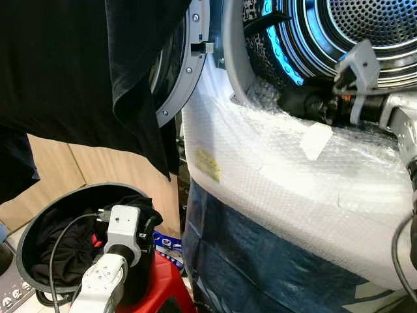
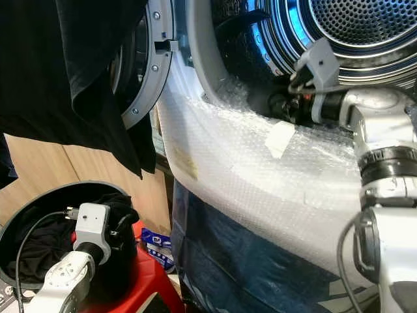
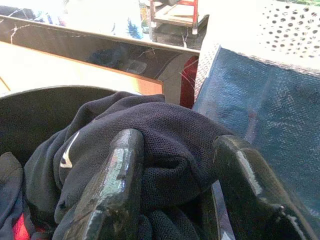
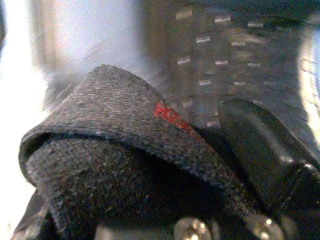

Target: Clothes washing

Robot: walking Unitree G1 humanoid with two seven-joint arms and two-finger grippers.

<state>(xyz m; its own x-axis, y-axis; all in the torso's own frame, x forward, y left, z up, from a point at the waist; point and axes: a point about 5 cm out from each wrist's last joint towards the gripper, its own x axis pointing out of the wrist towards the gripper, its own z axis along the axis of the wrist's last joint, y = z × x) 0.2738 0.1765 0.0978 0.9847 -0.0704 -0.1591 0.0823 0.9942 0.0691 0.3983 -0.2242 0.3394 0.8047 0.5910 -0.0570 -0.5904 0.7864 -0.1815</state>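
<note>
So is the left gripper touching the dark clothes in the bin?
Touching. The left wrist view shows both fingers of the left gripper pressed against a fold of the dark clothes.

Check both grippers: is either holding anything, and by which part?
Right gripper pinches a grey sock by its folded edge at the drum; left gripper grips a dark garment by a bunched fold.

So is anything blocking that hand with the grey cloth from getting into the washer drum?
Nothing visible: the right hand holding the grey cloth is already at the open drum mouth, door swung aside.
</note>
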